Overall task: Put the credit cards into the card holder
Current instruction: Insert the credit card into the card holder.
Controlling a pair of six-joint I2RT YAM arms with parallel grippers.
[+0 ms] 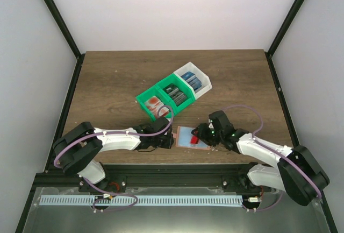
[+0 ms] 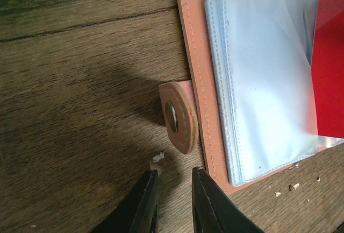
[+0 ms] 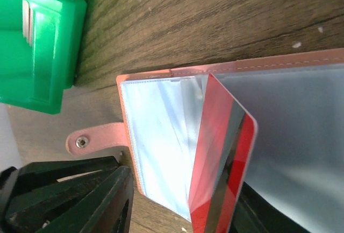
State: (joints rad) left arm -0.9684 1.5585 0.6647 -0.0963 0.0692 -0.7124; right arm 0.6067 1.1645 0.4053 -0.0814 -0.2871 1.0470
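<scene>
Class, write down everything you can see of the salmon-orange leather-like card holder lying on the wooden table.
The salmon-orange leather-like card holder lies open and flat on the wooden table, near its front edge. Pale stitching runs along its border, and a rounded snap tab with a metal stud sticks out from one side. Inside are stacked clear plastic sleeves. A red plastic card stands tilted, partly tucked under one sleeve. The left claw sits at the holder's edge beside the tab.
</scene>
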